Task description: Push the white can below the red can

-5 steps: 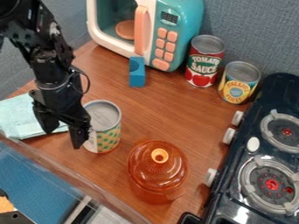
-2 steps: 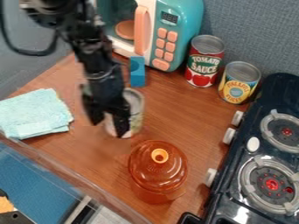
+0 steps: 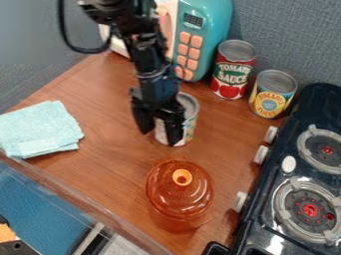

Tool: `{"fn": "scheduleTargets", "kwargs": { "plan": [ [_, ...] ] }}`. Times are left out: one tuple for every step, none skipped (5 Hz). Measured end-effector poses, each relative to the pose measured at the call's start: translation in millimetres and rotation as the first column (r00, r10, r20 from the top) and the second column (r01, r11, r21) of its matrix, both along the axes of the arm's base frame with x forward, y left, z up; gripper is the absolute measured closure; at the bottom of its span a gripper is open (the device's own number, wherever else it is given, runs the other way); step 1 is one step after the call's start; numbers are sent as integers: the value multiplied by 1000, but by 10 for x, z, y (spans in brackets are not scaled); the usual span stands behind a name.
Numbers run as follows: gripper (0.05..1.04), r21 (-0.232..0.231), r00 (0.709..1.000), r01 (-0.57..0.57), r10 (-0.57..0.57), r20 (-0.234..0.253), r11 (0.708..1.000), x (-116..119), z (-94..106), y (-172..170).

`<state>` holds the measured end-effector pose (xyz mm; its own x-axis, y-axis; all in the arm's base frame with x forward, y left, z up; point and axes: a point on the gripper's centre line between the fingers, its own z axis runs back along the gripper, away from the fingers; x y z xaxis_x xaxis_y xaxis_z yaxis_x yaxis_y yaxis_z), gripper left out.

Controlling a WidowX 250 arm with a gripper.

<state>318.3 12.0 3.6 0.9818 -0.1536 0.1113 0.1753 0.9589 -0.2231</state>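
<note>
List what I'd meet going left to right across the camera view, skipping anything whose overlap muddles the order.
Light teal cloth, black gripper, white can, red can, yellow-labelled can.

Bright, diffuse light is falling fairly evenly across the table [image 3: 106,154]. I am seeing white glare on the black stove [image 3: 265,219], small glints on the orange pot [image 3: 178,194], and a soft, thin shadow edging the folded cloth [image 3: 40,127].
</note>
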Motion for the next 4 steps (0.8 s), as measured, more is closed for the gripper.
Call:
{"fn": "scheduleTargets", "kwargs": {
  "plan": [
    [83, -29, 999, 35, -36, -21, 999, 140, -37, -139],
    [83, -64, 998, 54, -56, -29, 996, 294, -4, -309],
    [83, -67, 997, 61, -65, -49, 996, 406, -11, -399],
    [83, -30, 997, 43, -44, -58, 999, 340, -46, -351]
  ]
}}
